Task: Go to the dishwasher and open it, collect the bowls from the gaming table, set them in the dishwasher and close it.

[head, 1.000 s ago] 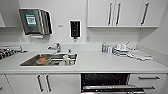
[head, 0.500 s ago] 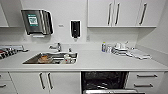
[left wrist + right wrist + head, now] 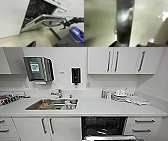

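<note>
The dishwasher [image 3: 103, 127] stands open under the white counter, its dark inside showing. Its steel door [image 3: 110, 138] hangs tilted partway down. In the left wrist view the door [image 3: 37, 23] slants out from the cabinet, with wire racks [image 3: 37, 8] behind it. My right gripper [image 3: 63, 25] reaches in on its dark arm and is open around the bar handle [image 3: 52, 25]. That handle [image 3: 124, 25] runs large and dark through the right wrist view. A dark tip of my left gripper [image 3: 31, 44] shows over the floor. The bowls and the gaming table are out of view.
A steel sink [image 3: 32, 107] with dishes in it and a tap [image 3: 58, 93] lies left of the dishwasher. White drawers [image 3: 142, 125] flank it on the right, cupboard doors [image 3: 46, 127] on the left. Bottles and crockery [image 3: 120, 95] stand on the counter. Beige floor [image 3: 37, 37] lies below the door.
The dishwasher's door has come a little lower, so more of the dark inside shows. The kitchen has shifted and shrunk a little in the head view.
</note>
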Motion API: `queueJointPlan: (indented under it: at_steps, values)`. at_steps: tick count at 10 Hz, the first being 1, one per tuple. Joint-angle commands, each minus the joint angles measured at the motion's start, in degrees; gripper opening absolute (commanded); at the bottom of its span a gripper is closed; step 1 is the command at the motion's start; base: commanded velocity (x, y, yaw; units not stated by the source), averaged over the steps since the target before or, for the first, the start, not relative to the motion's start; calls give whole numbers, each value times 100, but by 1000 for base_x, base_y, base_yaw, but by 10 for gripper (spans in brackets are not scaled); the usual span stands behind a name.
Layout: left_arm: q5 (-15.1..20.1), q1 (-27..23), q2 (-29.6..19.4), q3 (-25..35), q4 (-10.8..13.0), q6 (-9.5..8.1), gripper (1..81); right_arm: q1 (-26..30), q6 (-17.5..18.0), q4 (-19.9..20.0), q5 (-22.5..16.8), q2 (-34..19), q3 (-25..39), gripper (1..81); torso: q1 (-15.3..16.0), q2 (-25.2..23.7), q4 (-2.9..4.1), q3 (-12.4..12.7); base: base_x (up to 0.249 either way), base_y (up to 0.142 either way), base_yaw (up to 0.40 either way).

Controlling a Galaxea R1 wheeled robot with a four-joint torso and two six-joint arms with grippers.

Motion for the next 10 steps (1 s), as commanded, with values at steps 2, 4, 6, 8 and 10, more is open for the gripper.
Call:
queueJointPlan:
  at_steps: [2, 4, 6, 8, 10]
  values:
    - [44, -443, -255, 121, 89, 36, 811, 413, -45, -47, -456, -50, 23, 811, 2, 0, 0, -2, -64, 0, 0]
    - [52, -408, -238, 121, 89, 36, 811, 221, -36, -284, -456, 134, -108, 811, 2, 0, 0, -2, -64, 0, 0]
    - [140, -399, -141, 112, 89, 36, 811, -44, -63, -346, -96, 205, -355, 811, 5, 0, 0, -2, -66, 0, 0]
    - [211, -399, -45, 59, 81, 36, 811, -150, -89, -451, 53, 92, -295, 811, 5, 0, 0, -2, -65, 0, 0]
    - [211, -399, -36, 51, 72, 36, 811, -132, -89, -748, 141, -250, 204, 811, 2, -2, 0, -2, 0, 0, 0]
